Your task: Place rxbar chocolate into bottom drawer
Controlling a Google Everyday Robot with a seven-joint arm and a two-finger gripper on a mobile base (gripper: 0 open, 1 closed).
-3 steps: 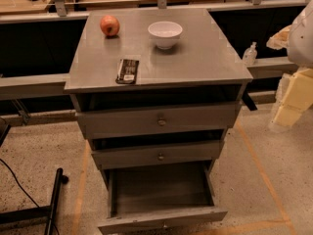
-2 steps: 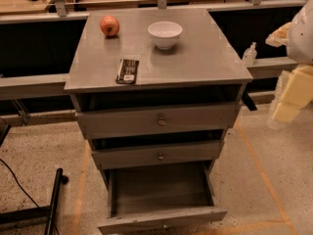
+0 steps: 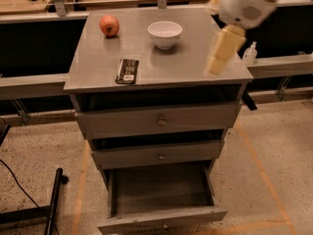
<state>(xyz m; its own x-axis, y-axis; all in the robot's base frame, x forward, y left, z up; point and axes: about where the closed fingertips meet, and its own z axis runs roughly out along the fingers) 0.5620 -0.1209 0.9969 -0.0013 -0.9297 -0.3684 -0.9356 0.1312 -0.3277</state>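
The rxbar chocolate is a flat black bar with a white label patch. It lies on the grey cabinet top near the front left edge. The bottom drawer is pulled out, and its inside shows nothing in it. My gripper hangs from the white arm over the right part of the cabinet top. It is well to the right of the bar and not touching it.
A red apple sits at the back left of the top and a white bowl at the back middle. The two upper drawers are slightly ajar. A black pole lies on the floor at the left. A small bottle stands on a ledge at the right.
My arm and gripper have swung left from beside the cabinet to above its right side. The bar, apple, bowl and drawers have not moved.
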